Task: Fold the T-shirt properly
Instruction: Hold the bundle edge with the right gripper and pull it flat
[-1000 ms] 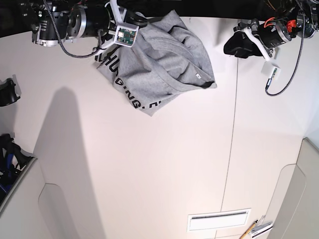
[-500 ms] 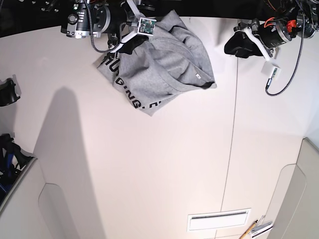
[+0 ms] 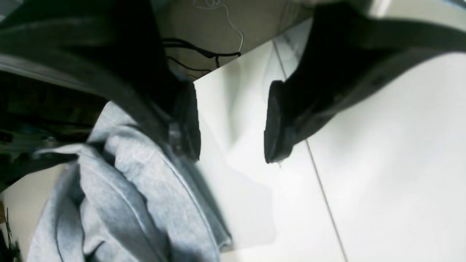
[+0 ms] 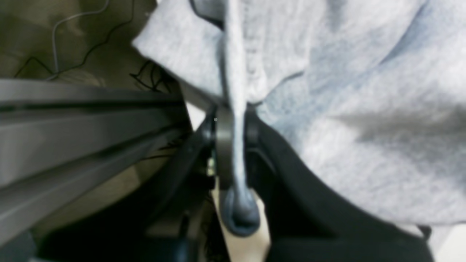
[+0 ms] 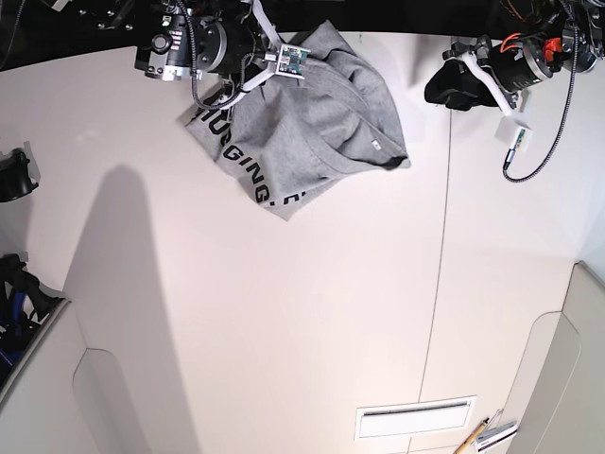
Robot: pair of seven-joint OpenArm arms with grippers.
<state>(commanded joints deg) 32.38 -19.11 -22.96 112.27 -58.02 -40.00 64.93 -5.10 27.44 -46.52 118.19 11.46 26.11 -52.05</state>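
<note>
— Where does the crumpled heather-grey cotton T-shirt point(image 5: 302, 123) with black block lettering lie?

— At the far side of the pale white surface point(image 5: 284, 312), left of the seam, its small white label point(image 5: 375, 145) facing up.

— And the claws?

— The right claw point(image 4: 235, 145) pinches a fold of the shirt's far edge, its arm overhanging the cloth. The left claw point(image 3: 231, 123) stands wide and empty over bare surface, right of the shirt. A white slotted vent point(image 5: 414, 416) and pencils point(image 5: 477, 435) lie near, side by side.
</note>
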